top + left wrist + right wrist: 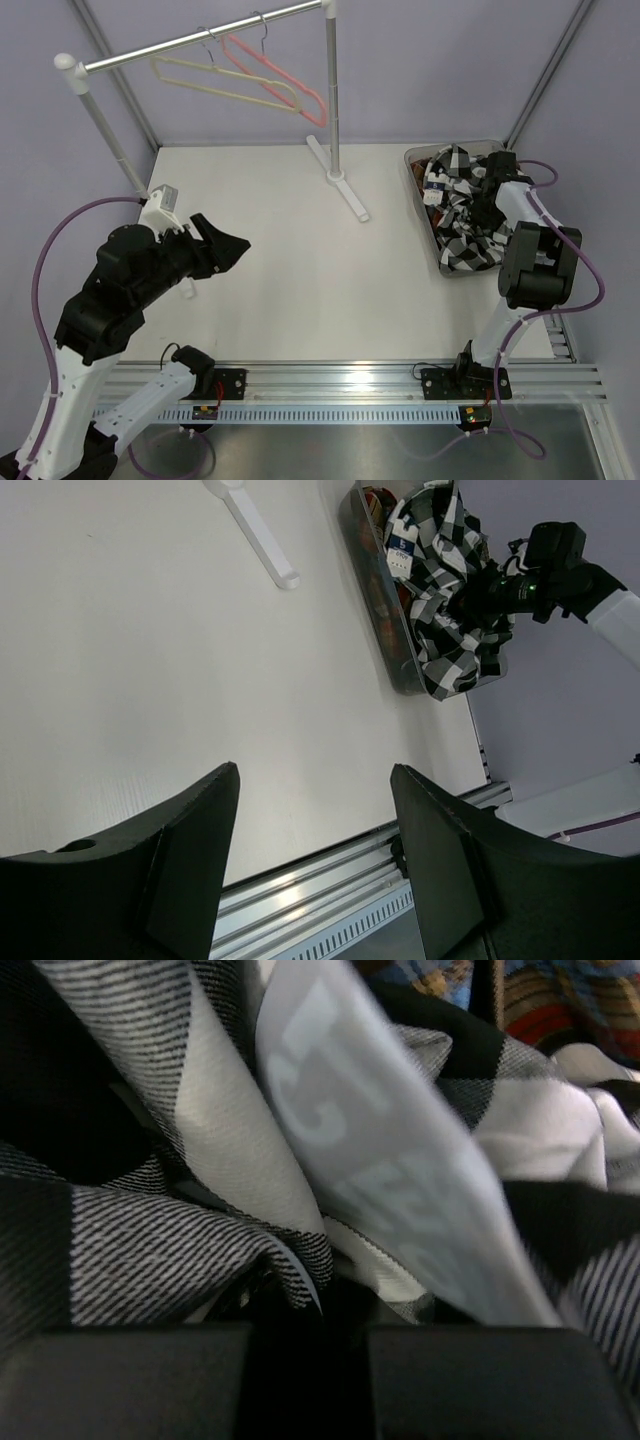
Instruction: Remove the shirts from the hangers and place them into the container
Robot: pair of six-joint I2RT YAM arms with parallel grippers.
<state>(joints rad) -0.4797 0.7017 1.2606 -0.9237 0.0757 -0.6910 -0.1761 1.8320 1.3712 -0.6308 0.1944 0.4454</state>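
- While the right pincer [498,168] sits at the right of the frame, I see it closed narrow on a fold of the black-and-white shirt [462,220], which is heaped in the container [411,158].
- Left pincer [228,247] stands wide over the worktop [300,260] and holds nothing.
- Pink hanger [275,72] and cream hanger [220,88] hang bare on the rail [200,39], upper left.

Matt woven cloth — the black-and-white shirt [150,1240]; smooth translucent plastic — the container [445,268].

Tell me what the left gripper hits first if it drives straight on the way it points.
Probably the bare white table top, short of the translucent grey plastic bin; the open left gripper seems to slant down toward it, though depth is unclear.
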